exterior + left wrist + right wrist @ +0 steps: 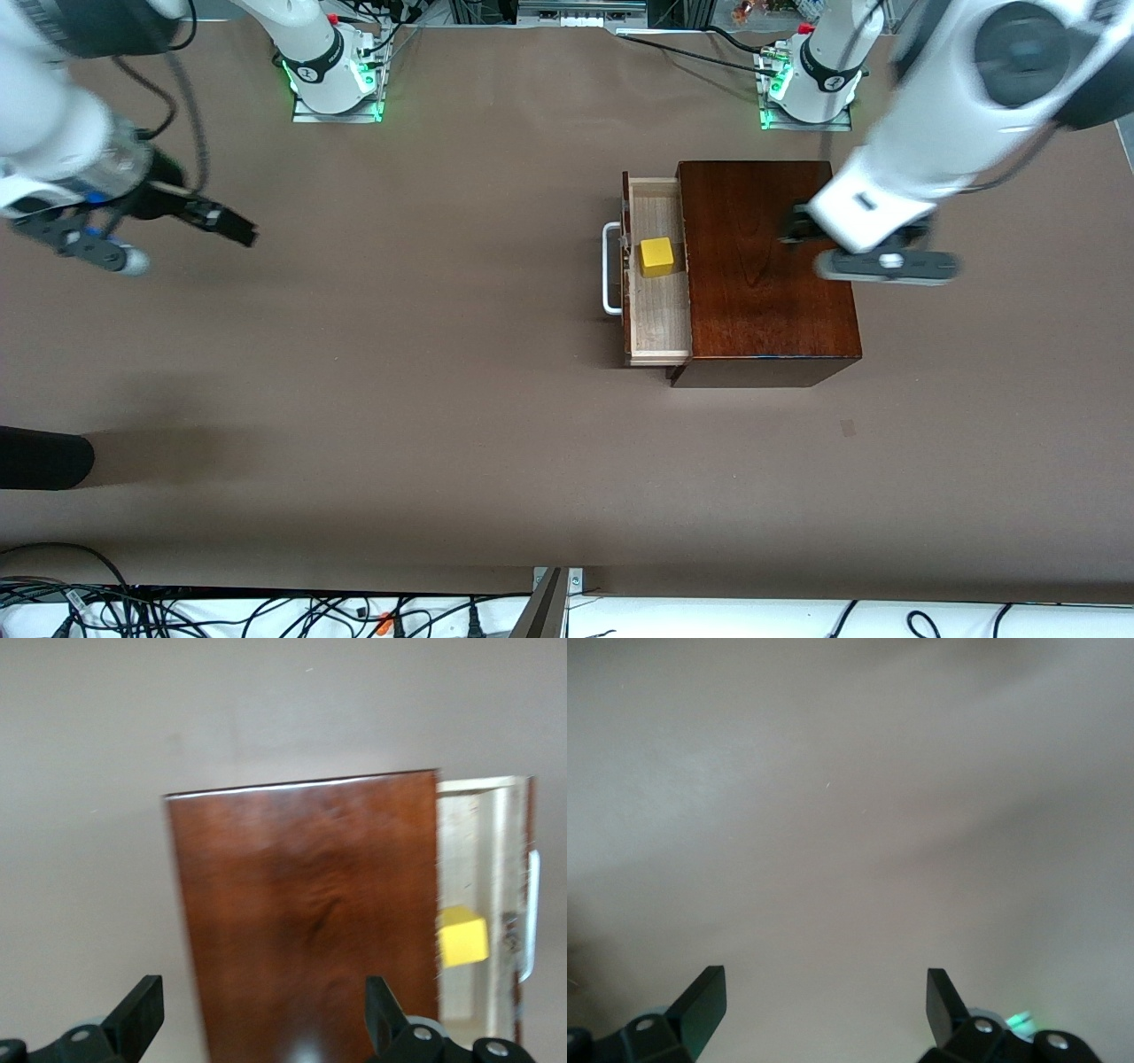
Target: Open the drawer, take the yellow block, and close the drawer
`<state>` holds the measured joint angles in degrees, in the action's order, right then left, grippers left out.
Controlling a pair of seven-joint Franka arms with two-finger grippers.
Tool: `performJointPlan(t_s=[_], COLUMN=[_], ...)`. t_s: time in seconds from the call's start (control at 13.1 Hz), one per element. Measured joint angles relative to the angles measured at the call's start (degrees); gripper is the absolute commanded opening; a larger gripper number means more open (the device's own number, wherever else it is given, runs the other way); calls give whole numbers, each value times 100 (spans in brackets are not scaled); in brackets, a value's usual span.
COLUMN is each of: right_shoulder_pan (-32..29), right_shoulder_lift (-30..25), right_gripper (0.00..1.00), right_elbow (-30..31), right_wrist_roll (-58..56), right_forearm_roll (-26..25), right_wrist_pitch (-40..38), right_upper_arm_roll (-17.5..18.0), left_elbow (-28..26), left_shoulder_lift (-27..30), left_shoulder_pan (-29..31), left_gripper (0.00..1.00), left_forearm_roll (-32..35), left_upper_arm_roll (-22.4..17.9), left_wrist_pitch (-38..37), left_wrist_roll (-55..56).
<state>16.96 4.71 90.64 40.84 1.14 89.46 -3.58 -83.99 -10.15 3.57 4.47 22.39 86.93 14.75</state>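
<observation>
The drawer (657, 270), a pale light-wood tray with a dark front and a white U-shaped bar handle (610, 269), stands pulled partway out of a dark reddish-brown wooden box (762, 266) that sits on the brown worktop (425, 399) toward the left arm's end. In it lies the small bright yellow cube, the yellow block (656, 256), on the drawer's floor close to the front panel and about midway along the tray, with nothing lying on top of it; in the left wrist view the yellow block (462, 936) shows just past the edge of the box's top (306, 912). Going across the front view from its left edge: the right end effector (173, 232) hangs over bare worktop at the right arm's end, well apart from the box, its fingers (700, 1005) spread wide with nothing between them, and that arm is moving. A dark rounded shape (40, 457) intrudes at the view's edge, nearer the camera. The drawer comes next, then the box, and over the box's top hovers the left end effector (797, 229), its fingers (137, 1014) also spread wide and holding nothing. Cables (221, 611) run along the worktop's near edge.
</observation>
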Motion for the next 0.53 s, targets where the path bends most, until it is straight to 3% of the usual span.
performJointPlan(t_s=[0.15,0.31,0.53], right_shoulder_pan=[637,1380,2296], right_shoulder_lift=[5,69,448], right_gripper=[100,100,100], right_elbow=[0,-2,-259], right_wrist_roll=[1435,3074,5508], right_forearm_roll=[7,17,239], right_wrist_pitch=[11,80,424], right_upper_arm_roll=[19,39,51], left_elbow=[173,196,27], left_shoulder_lift=[62,149,350], left_shoulder_pan=[383,595,143], left_gripper=[100,100,100], left_forearm_roll=[-95,-365,-502], left_upper_arm_roll=[-13,-273,-1269], left_wrist_pitch=[-332,-441,-500], left_wrist_roll=[-555,-1078,-1482])
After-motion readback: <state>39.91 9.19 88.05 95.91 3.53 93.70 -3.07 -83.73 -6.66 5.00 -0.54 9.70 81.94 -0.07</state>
